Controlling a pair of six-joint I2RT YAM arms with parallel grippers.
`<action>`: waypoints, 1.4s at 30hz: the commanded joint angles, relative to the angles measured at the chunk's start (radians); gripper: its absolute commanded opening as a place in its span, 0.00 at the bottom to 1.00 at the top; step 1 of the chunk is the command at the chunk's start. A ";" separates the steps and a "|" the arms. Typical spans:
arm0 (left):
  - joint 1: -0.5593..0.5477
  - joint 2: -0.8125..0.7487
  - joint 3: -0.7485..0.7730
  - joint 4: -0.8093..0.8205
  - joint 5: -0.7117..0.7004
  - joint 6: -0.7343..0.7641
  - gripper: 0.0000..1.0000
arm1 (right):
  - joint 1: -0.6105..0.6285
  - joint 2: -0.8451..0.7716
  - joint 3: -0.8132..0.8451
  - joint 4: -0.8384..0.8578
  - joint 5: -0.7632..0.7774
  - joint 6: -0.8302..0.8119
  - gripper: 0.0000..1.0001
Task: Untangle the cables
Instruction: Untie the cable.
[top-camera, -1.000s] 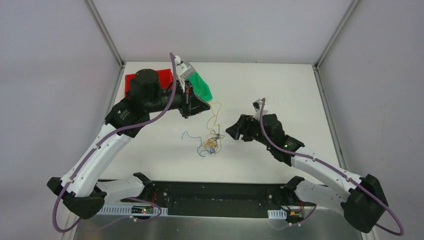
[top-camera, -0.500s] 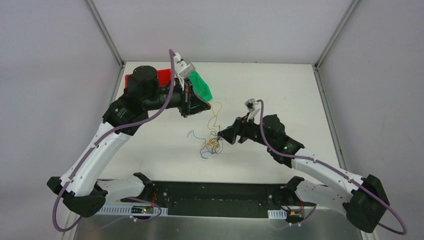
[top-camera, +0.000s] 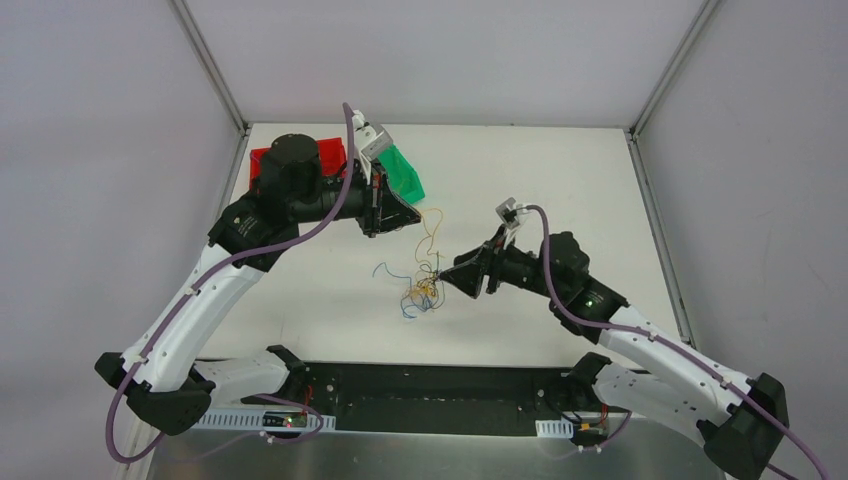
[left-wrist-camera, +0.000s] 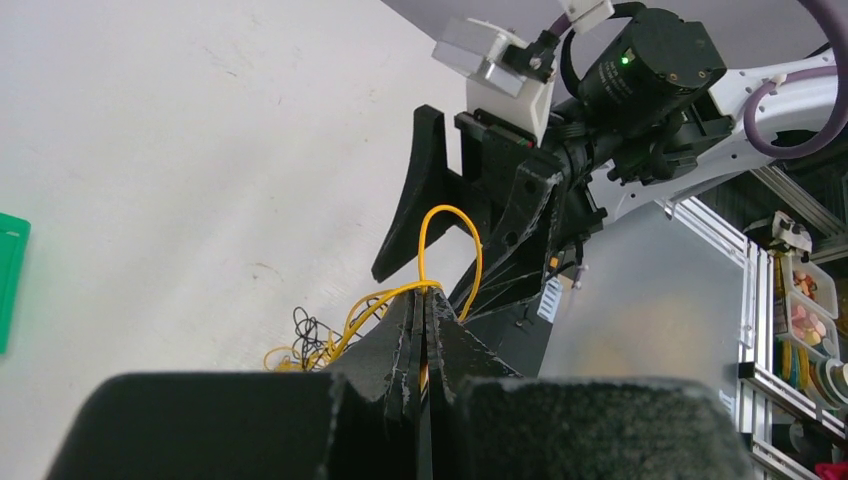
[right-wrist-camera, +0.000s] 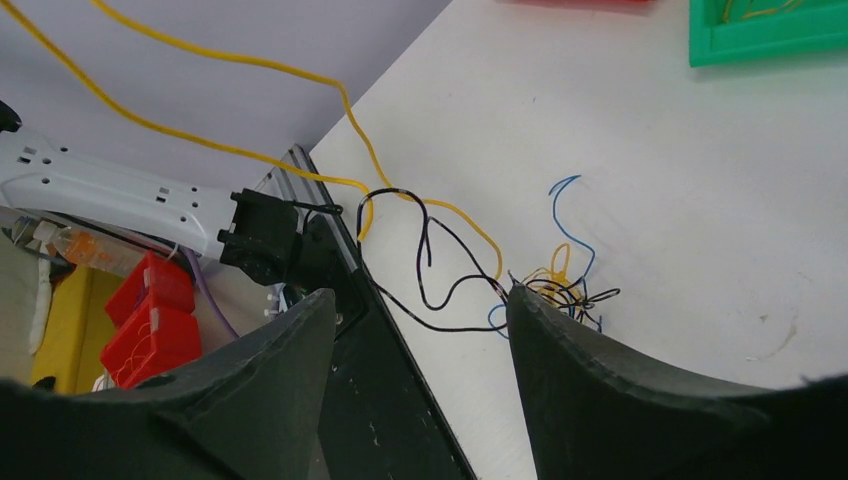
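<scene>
Top view: left hand (top-camera: 412, 213) is raised over the far-left part of the desk (top-camera: 560, 170), clenched on one end of a yellow cable (top-camera: 433, 226); that cable hangs in a loose curve down to the cables (top-camera: 424, 289), a small knot of yellow, blue and dark strands lying mid-desk; a blue strand (top-camera: 388, 268) trails out to the left of the knot; right hand (top-camera: 447, 281) comes in from the right, raised well above the desk, tips just beside the knot, whether touching it cannot be told here; green tray (top-camera: 404, 173) and red tray (top-camera: 266, 158) sit at the far-left corner, partly behind the left arm.

Left wrist view: left hand (left-wrist-camera: 424, 335) fingers pressed together with the yellow cable (left-wrist-camera: 452, 214) pinched between them; cable loops up above the tips, then runs down to the cables (left-wrist-camera: 308, 338) on the desk (left-wrist-camera: 200, 150); right hand (left-wrist-camera: 466, 236) is beyond, jaws spread apart; edge of green tray (left-wrist-camera: 8, 270) at left.

Right wrist view: right hand (right-wrist-camera: 420, 296) released, jaws wide, nothing clamped; a black cable (right-wrist-camera: 424, 250) loops across the gap between the fingers; the cables (right-wrist-camera: 562, 288) are bunched right at the tip of the right-side finger; blue strand (right-wrist-camera: 572, 214) curls up from the bunch; yellow cable (right-wrist-camera: 345, 100) rises taut-ish to upper left out of frame; green tray (right-wrist-camera: 770, 32) at top right with a yellow strand inside.
</scene>
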 joint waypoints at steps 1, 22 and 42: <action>0.010 -0.032 -0.001 0.025 0.011 -0.012 0.00 | 0.025 0.060 0.082 0.009 -0.051 -0.058 0.66; 0.010 -0.158 -0.069 -0.114 -0.527 -0.005 0.00 | 0.059 -0.003 0.027 -0.137 0.392 -0.002 0.00; 0.011 -0.198 -0.172 -0.286 -1.135 0.145 0.00 | -0.004 -0.258 -0.024 -0.671 0.965 0.310 0.00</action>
